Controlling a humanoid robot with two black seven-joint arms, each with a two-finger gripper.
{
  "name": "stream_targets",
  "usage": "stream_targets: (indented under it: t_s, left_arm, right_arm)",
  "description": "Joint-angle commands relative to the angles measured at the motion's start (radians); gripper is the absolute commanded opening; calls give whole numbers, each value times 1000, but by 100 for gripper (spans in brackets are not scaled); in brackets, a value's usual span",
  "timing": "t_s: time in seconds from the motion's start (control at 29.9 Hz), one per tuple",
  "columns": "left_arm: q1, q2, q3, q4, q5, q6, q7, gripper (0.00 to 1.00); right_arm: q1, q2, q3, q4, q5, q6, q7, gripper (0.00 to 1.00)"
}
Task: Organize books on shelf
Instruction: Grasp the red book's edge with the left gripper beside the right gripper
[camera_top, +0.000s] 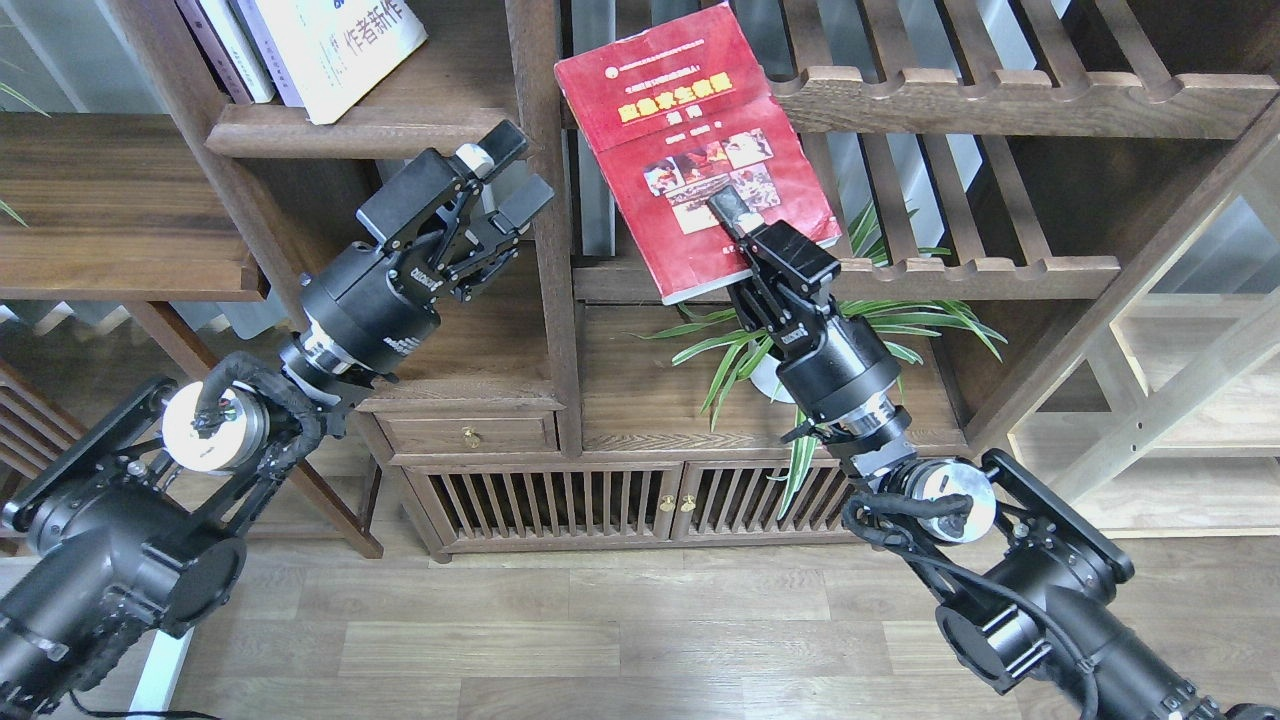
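Head view, item one: your right pincer (733, 215), clamped on the lower part of a dark red paperback with cover photos (695, 150), one finger lying over the front cover; the book rises up and left from the fingers, tilted, likely carried that way for a transfer. Item two: your left pincer (510, 185), fingers spread and empty, hanging just below the solid dark-brown wooden shelf board (370, 130). Item three: thick white paperback with black Chinese characters (335, 50) and a thin pale lavender one (225, 45), leaning on that board, above and left of the left pincer, well left of the red book.
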Motion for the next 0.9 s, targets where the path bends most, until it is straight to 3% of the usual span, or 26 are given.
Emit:
stream_targets:
  t_s: [0.0,0.43,0.87]
  left_arm:
    - [3,10,3,-1,3,35,8,84]
    - [-58,-29,11,0,7,192,8,83]
    - [-114,-55,14,36,22,204,28,84]
  right_arm:
    - [0,1,2,0,0,0,0,2]
    - [9,25,-1,0,0,0,0,2]
    - [9,53,-14,0,-15,0,-2,2]
